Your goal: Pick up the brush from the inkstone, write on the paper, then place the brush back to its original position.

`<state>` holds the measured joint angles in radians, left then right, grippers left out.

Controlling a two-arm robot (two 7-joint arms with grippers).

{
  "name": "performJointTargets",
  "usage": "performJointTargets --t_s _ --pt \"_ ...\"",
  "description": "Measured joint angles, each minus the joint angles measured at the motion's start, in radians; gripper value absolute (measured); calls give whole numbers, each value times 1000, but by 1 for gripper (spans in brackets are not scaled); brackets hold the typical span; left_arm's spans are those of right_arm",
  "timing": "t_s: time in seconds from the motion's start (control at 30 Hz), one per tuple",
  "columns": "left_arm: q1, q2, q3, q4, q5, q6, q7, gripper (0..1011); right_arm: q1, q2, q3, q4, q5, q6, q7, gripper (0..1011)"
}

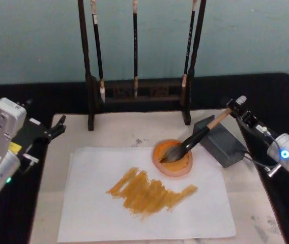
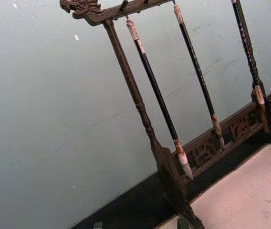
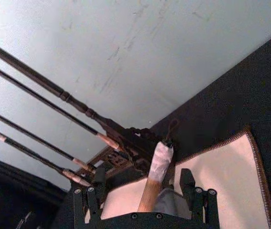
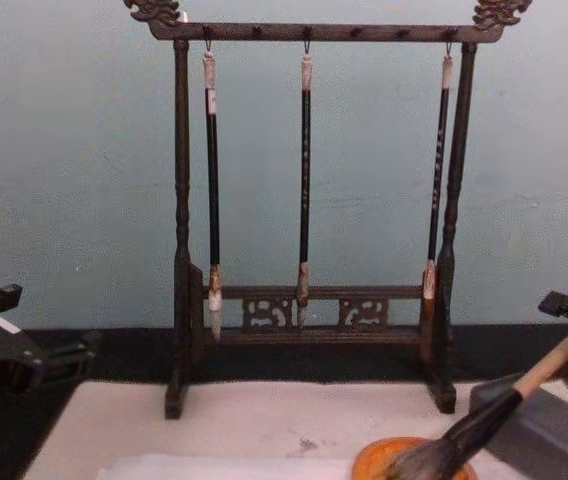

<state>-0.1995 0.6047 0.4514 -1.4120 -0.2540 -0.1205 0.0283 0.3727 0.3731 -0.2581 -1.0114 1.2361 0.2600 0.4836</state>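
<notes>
**Brush lying in the dish, right gripper spread around its end**

A pale blue-green wall [image 1: 32,40] backs a black table [image 1: 266,91] covered by a beige felt mat [image 1: 114,127]. At the rear stands a dark carved wooden rack [image 4: 179,250] hung with three thin black brushes [image 4: 305,180]. The thin white paper [image 1: 93,203], bearing orange strokes [image 1: 149,192], lies in front. The large tan-handled brush [image 1: 195,138] has its bristles in the round orange dish [image 1: 155,155] and leans on a grey block [image 1: 226,145]. The right wrist view shows the right gripper [image 1: 238,109] with fingers [image 3: 188,188] apart either side of the white-wrapped end. The left gripper [image 1: 58,127] is spread, off the mat's left edge.

Tilted brush [image 1: 196,138]; orange-streaked paper [image 1: 91,216]
</notes>
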Motion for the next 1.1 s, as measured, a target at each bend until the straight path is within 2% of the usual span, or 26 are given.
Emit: performJointTargets --t_s 0.23,0.57,0.93,1.1 --pt "0 0 0 0 0 0 0 1010 38 -17 -20 53 9 -20 6 1000" --pt "0 0 0 0 0 0 0 1010 38 -17 -19 52 9 -20 6 995" --pt "0 0 0 0 0 0 0 1010 35 -16 -17 48 9 -17 6 729" --pt "0 0 0 0 0 0 0 1010 34 -16 -17 47 9 -16 7 542"
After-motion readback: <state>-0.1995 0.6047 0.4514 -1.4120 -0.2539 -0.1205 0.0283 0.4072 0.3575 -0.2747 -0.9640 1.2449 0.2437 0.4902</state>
